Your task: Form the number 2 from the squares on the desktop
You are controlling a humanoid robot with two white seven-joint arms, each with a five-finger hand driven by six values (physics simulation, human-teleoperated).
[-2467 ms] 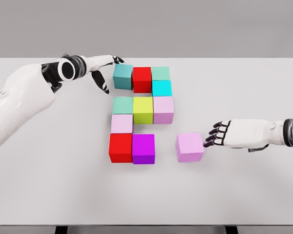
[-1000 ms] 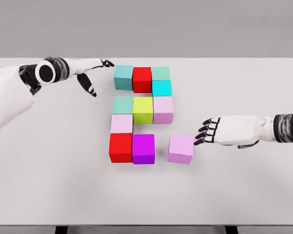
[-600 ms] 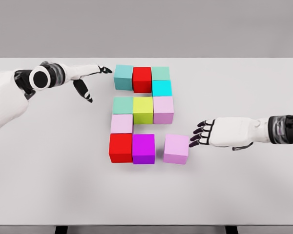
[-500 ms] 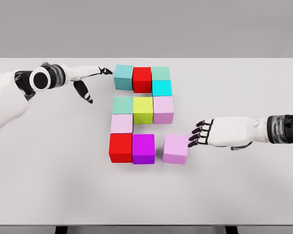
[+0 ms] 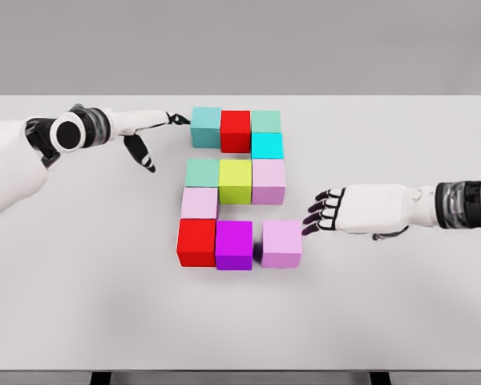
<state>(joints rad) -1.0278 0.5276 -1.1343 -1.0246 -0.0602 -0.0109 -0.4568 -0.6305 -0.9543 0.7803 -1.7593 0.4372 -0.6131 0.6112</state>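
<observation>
Coloured cubes lie on the white table (image 5: 401,313) in the shape of a 2. The top row is a teal cube (image 5: 206,127), a red cube (image 5: 235,131) and a pale green cube (image 5: 264,121), with a cyan cube (image 5: 266,146) below it. A middle row runs from green (image 5: 201,172) through yellow (image 5: 235,180) to pink (image 5: 268,181). Under a pale pink cube (image 5: 199,204), the bottom row is red (image 5: 196,243), purple (image 5: 233,245) and a lilac cube (image 5: 281,243). My right hand (image 5: 322,215) is open, fingertips on the lilac cube's right side. My left hand (image 5: 156,136) is open, fingertips at the teal cube's left face.
The table's front edge runs along the bottom of the view. A plain grey wall stands behind the table.
My right hand has pushed the lilac cube leftward until it sits beside the purple cube. My left hand has nudged the teal cube right, against the top red cube.
</observation>
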